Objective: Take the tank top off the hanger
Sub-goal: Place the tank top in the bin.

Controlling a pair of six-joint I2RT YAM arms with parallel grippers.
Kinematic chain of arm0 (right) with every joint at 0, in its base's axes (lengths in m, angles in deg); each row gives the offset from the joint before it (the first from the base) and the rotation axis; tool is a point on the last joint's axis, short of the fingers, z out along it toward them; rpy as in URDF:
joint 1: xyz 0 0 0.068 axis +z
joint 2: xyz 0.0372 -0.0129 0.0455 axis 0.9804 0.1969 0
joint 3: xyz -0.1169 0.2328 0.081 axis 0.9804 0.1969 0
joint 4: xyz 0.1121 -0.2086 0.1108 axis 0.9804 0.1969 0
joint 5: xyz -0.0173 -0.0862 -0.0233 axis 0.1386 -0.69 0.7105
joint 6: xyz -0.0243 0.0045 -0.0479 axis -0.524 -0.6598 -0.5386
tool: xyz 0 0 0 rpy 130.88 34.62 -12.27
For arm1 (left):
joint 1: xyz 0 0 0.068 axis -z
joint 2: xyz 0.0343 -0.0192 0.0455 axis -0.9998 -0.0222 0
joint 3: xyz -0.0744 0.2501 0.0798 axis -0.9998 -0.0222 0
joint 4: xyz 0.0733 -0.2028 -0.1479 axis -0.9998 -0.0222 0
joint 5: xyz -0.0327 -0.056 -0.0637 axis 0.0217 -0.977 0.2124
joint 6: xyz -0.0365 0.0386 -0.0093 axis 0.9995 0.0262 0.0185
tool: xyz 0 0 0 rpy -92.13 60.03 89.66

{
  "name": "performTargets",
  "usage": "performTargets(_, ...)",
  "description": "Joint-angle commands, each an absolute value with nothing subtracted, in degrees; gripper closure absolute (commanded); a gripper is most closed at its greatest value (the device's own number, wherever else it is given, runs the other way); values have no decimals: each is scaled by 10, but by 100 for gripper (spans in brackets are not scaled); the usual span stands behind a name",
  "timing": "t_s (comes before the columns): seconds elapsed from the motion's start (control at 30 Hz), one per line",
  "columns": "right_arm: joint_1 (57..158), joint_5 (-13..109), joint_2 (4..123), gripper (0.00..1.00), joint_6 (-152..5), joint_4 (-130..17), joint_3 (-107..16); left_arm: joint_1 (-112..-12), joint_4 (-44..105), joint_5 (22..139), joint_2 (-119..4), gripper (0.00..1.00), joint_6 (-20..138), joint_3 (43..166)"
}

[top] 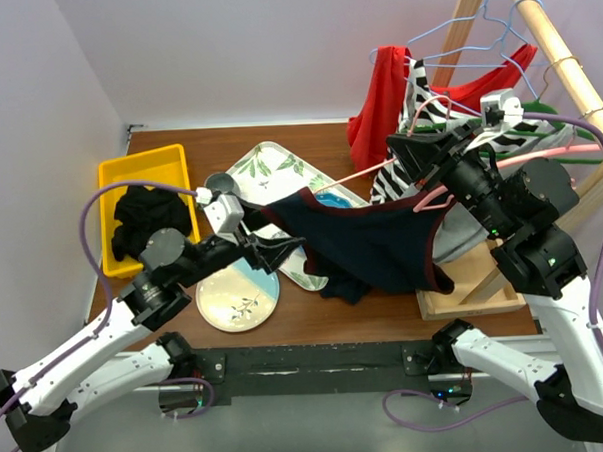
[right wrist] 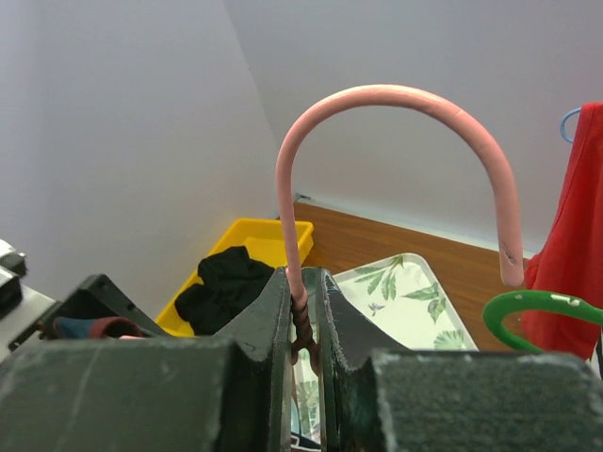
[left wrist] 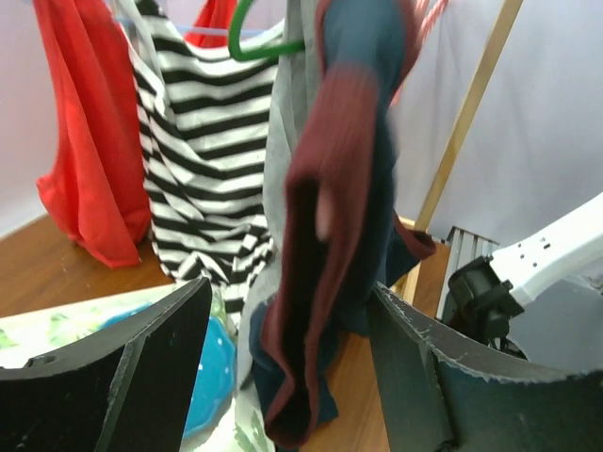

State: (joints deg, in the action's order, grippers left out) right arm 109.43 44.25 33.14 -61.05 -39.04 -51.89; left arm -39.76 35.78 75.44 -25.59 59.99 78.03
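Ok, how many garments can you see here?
5: navy tank top at centre, black garment in the yellow bin, red garment, striped garment and grey garment on the rack; more may be hidden.

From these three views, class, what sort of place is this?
Probably a lab booth for robot clothes-handling: a slanted wooden garment rack, a yellow plastic bin holding black cloth, plain white walls.

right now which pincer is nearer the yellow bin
Left. The left pincer hangs open mid-table, a little right of the yellow bin in the top view. The right pincer is far across by the wooden rack, shut on the pink hanger.
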Motion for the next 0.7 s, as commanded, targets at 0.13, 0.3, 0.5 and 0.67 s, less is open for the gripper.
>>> performTargets(0.13,1096,440,321,100,-588,-445,-527,-398,482,727,-269,51,629,743)
performTargets(0.3,1095,437,315,100,-592,-444,-513,-399,498,725,-273,84,634,743)
performTargets(0.5,1096,423,314,100,-602,-425,-512,-399,440,803,-248,100,616,763)
performTargets(0.67,1096,402,311,100,-623,-401,-527,-399,357,904,-206,100,592,782)
